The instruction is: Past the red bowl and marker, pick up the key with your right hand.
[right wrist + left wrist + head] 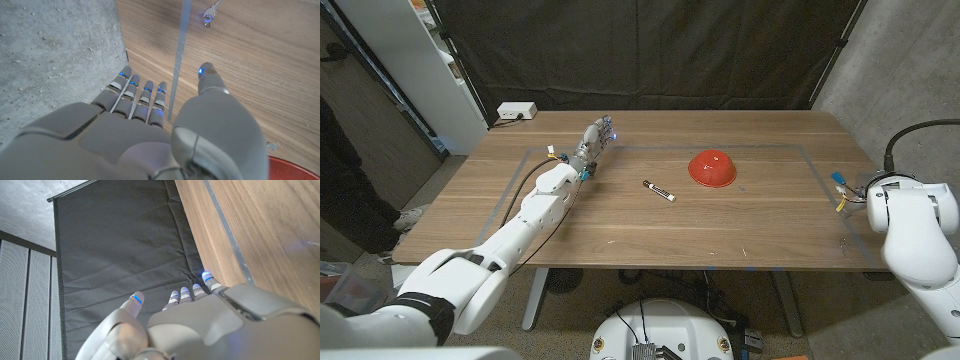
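A small metal key lies on the wood beside a strip of grey tape, beyond my right hand's fingertips; in the head view the key is a tiny dark shape near the table's front right corner. My right hand holds nothing, its fingers stretched out side by side and the thumb apart. The red bowl sits upside down right of the table's middle, and the black-and-white marker lies just left of it. Near the far edge, my left hand is stretched out, fingers straight, holding nothing.
Grey tape marks a rectangle on the wooden table. A white power strip lies at the far left corner. A black curtain hangs behind the table, and white shelving stands at the far left. My right arm reaches over the right edge.
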Robot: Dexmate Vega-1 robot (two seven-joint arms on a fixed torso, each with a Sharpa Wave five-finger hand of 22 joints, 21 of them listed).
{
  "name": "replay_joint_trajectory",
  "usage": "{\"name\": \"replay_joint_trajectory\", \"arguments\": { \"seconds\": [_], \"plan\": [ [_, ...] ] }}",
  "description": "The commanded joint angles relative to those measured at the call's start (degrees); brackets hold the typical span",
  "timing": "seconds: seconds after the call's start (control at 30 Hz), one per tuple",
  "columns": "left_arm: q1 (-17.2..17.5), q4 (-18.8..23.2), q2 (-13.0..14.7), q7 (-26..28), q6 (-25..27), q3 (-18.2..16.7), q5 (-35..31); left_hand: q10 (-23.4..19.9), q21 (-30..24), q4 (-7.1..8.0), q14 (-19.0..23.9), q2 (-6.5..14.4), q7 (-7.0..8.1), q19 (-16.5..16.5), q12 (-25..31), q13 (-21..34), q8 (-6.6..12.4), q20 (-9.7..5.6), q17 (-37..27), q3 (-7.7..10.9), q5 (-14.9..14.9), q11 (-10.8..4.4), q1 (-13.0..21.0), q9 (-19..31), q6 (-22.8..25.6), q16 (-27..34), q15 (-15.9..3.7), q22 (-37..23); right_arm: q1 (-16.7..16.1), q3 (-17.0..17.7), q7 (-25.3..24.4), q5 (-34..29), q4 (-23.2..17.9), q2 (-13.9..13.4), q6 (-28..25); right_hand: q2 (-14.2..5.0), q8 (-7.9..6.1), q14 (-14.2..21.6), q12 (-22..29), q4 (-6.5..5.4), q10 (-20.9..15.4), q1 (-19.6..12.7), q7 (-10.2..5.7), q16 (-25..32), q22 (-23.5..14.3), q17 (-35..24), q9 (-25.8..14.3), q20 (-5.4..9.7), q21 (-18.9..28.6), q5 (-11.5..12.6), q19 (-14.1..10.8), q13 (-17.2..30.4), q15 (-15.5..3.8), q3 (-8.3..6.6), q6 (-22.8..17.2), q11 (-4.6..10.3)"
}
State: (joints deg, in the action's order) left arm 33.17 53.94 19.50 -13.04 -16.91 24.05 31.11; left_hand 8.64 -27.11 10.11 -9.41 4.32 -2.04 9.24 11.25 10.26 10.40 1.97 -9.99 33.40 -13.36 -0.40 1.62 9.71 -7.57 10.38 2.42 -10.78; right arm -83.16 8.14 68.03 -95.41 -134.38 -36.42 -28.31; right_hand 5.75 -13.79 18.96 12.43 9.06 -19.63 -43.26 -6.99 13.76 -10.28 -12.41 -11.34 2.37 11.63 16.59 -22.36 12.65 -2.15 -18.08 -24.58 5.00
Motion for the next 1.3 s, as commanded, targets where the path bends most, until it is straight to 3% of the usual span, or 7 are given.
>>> {"name": "replay_joint_trajectory", "arguments": {
  "seconds": [0.03, 0.53, 1.3],
  "plan": [
    [-1.2, -2.1, -0.7, -0.7, -0.5, 0.1, -0.3, 0.1, 0.1, 0.12, -0.1, 4.9, -0.11, -0.1, 0.2, 0.3, 0.06, 0.04, -0.2, -0.27, -0.2, 0.01, -0.5, 0.3, 0.1, 0.3, 0.3, -0.3, 0.5, -0.8, 0.5, -0.8, 1.0, 0.3, -0.2, -0.4, -0.66, 0.9, 0.9, -0.23, -2.0, -1.5, -0.33, 0.7, -0.2, -0.5, -0.4, 1.88, 0.3, 0.7, -0.3, 0.5, -9.25, 0.51, -1.9, 0.52],
    [-2.6, -4.6, -1.7, -1.6, -0.9, 0.2, -0.7, 0.0, 0.2, 0.13, -0.1, 4.8, -0.1, -0.2, 0.2, 0.3, 0.06, 0.02, -0.2, -0.42, -0.2, 0.11, -0.6, 0.3, 0.2, 0.3, 0.27, -0.3, 0.7, -1.4, 1.2, 0.1, 1.6, 0.6, -1.0, 0.15, -0.84, 1.2, 1.0, -1.1, -2.2, -1.6, -0.13, 1.3, -0.3, -1.4, -0.7, 1.79, 0.4, 0.9, -0.5, 1.3, -9.21, 2.39, -2.8, 0.26],
    [-4.2, -7.7, -2.7, -2.6, -2.2, -0.1, -1.1, -0.1, 0.3, 0.21, 0.0, 5.0, 0.18, -0.2, 0.3, 0.3, 0.14, 0.08, -0.2, -0.53, -0.3, 0.18, -0.7, 0.3, 0.5, 0.3, 0.37, -0.3, 0.6, -3.7, -0.7, -1.0, 2.7, 1.2, -3.8, -0.43, -2.45, 4.8, 2.9, -2.15, -6.5, -2.0, 0.46, 4.0, -0.4, -3.8, -1.4, 1.28, 1.0, 1.6, -1.8, 3.2, -9.5, 4.88, -6.4, -0.59]
  ]
}}
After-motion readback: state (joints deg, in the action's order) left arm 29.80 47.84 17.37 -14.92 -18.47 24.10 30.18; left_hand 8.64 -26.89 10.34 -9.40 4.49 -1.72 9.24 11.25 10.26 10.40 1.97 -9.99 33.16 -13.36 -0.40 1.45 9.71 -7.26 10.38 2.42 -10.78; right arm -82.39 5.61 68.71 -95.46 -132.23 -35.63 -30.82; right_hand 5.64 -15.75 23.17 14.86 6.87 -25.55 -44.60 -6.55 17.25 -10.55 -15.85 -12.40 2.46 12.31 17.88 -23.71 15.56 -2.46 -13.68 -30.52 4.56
